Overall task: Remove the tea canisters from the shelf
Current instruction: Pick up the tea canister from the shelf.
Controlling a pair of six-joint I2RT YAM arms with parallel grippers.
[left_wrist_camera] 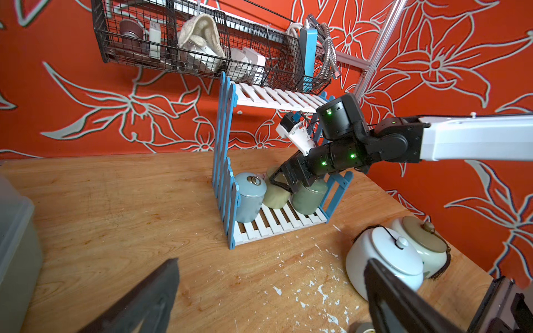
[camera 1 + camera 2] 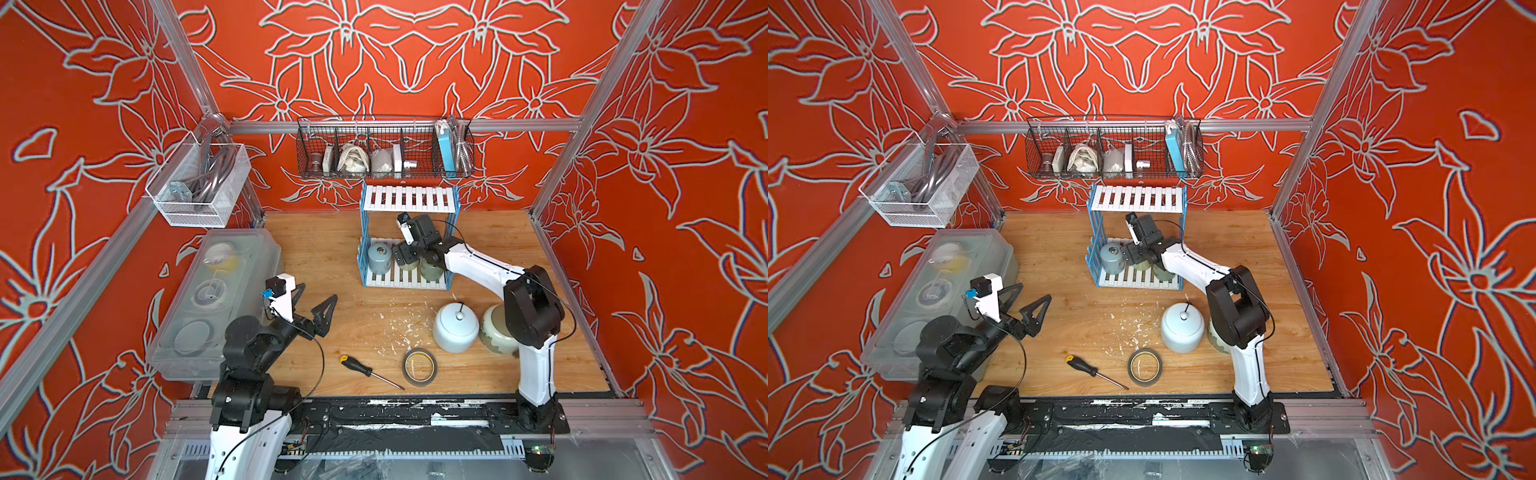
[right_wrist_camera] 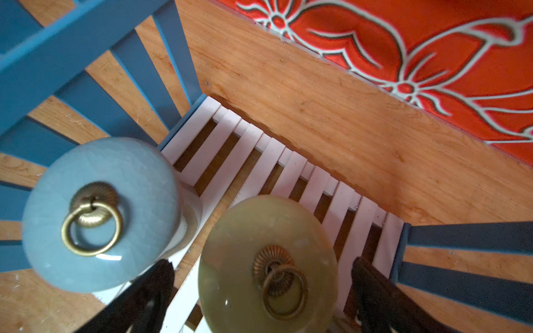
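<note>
Yellow-green ceramic canister (image 3: 245, 230) on blue-sided slatted shelf (image 3: 259, 144)
Right gripper (image 3: 261, 263), spread wide, straddles it at a slant from above.

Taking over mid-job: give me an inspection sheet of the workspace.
Surface: wooden table, white flecks near its front.
Job's things: shelf, top tier bare; grey-blue canister, pale yellow-green canister and sage green canister on lower tier; white canister and cream canister on the table.
Clutter: screwdriver, tape roll, clear bin.
Grippers: left gripper open above the table; right gripper open astride the pale yellow-green canister.
Cables: black cable looping off the left arm.
Surroundings: black wire basket, white mesh basket, red floral walls.
</note>
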